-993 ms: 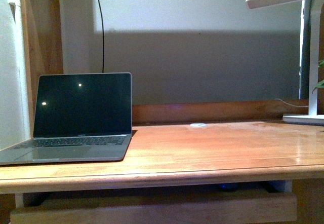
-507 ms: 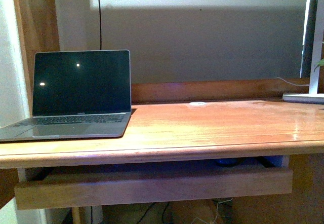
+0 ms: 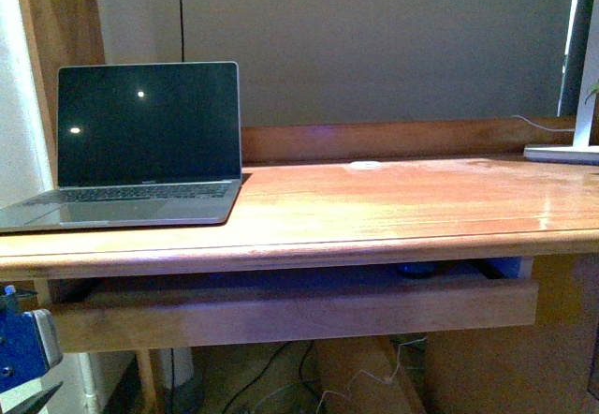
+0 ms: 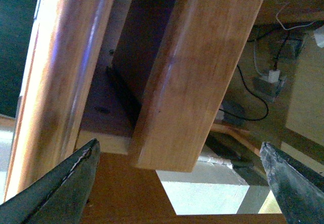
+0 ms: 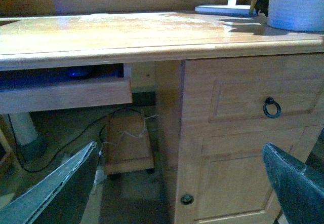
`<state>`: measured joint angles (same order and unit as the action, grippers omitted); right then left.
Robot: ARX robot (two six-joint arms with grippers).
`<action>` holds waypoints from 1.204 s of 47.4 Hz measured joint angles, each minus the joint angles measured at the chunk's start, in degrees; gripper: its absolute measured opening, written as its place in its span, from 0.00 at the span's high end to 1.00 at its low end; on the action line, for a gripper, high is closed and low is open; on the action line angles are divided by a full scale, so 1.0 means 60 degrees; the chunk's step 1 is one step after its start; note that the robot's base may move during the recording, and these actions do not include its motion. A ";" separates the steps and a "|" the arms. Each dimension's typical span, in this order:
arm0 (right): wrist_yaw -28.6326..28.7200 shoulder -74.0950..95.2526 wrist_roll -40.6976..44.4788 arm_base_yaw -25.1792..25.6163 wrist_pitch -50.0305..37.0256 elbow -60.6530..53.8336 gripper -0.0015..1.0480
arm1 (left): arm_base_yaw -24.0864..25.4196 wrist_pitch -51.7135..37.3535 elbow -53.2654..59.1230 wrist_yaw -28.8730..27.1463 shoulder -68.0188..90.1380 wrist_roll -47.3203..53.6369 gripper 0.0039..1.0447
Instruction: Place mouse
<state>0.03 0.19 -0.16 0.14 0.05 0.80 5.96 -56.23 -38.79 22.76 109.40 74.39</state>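
Note:
The mouse (image 3: 416, 270) is a small dark blue dome lying in the pull-out tray (image 3: 299, 313) under the desk top, mostly hidden behind the tray's front board. The right wrist view shows the mouse (image 5: 78, 72) in the shadowed gap above that tray (image 5: 66, 95). My left gripper (image 4: 178, 145) is open and empty, close under the left end of the tray (image 4: 197, 72). Only a blue part of the left arm (image 3: 21, 348) shows in the front view. My right gripper (image 5: 179, 145) is open and empty, low in front of the desk's cabinet, well short of the mouse.
An open laptop (image 3: 140, 142) stands on the desk top (image 3: 393, 217) at the left. A small white disc (image 3: 366, 164) and a lamp base (image 3: 562, 153) sit at the back. The cabinet has a ring-handled drawer (image 5: 272, 107). A wooden box (image 5: 126, 143) and cables lie on the floor.
The front view has sunk, so the desk sits higher in the picture and the tray and floor show. The blue part of my left arm has come into the lower left corner.

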 joint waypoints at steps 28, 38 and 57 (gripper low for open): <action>-0.0004 0.0000 0.0000 0.0000 0.0000 0.0000 0.07 | -0.0408 0.6459 -0.2346 0.0477 0.0000 0.0262 0.07; 0.0004 -0.0004 0.0000 0.0000 0.0000 0.0000 0.07 | -0.0586 0.9621 -0.1690 0.2106 -0.1592 -0.0251 0.07; 0.0000 0.0000 0.0000 0.0000 0.0000 0.0000 0.07 | -0.1599 0.7672 0.0277 0.4342 -0.4962 -0.6127 0.07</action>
<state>0.03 0.19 -0.16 0.14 0.05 0.80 -3.64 -10.20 -37.12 48.82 79.64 37.63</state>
